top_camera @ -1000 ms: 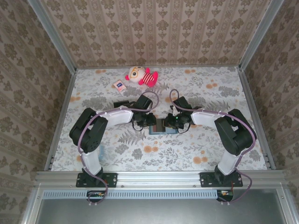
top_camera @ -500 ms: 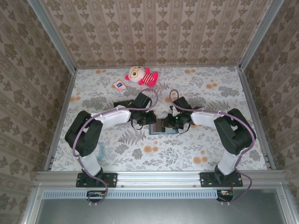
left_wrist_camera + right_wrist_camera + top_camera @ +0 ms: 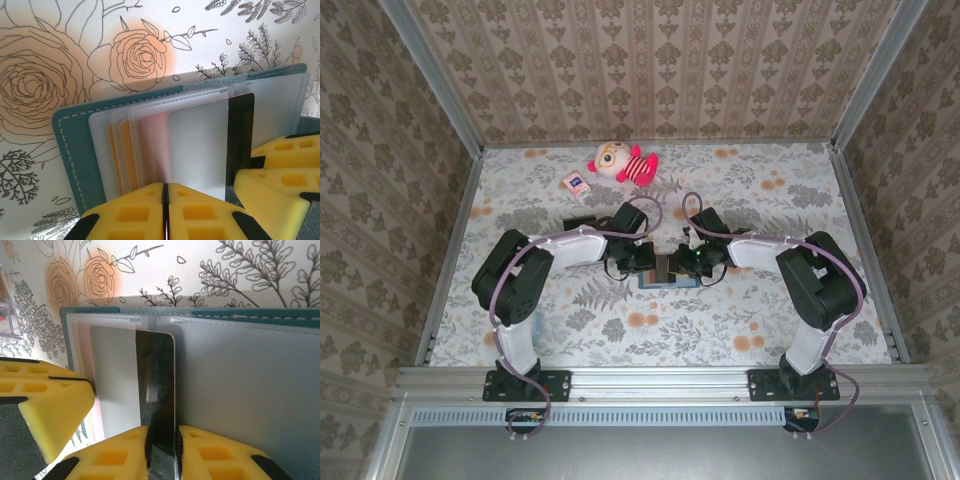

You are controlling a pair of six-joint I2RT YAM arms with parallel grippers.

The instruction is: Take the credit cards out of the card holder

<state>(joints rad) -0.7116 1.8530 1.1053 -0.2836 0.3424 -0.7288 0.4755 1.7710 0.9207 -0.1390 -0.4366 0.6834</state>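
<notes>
The teal card holder (image 3: 667, 283) lies open on the table between both grippers. In the left wrist view its frosted pockets (image 3: 100, 150) hold two tan-orange cards (image 3: 113, 160) and a pink-looking one (image 3: 152, 150). A card with a white back and a black stripe (image 3: 197, 150) sticks out of the innermost pocket. My left gripper (image 3: 165, 185) is nearly shut, its tips down at this card's near edge. My right gripper (image 3: 162, 432) is open by a narrow gap, tips on the wallet (image 3: 250, 380), with the card's black stripe (image 3: 156, 370) showing in the gap.
A pink-red and white plush toy (image 3: 620, 160) and a white-and-red packet (image 3: 576, 183) lie at the back of the flowered table. A clear plastic piece (image 3: 7, 310) sits at the left edge of the right wrist view. Patterned walls enclose the table.
The left arm's elbow swung out to the left and came back, and its gripper edged a little right towards the wallet. The right arm has barely moved.
</notes>
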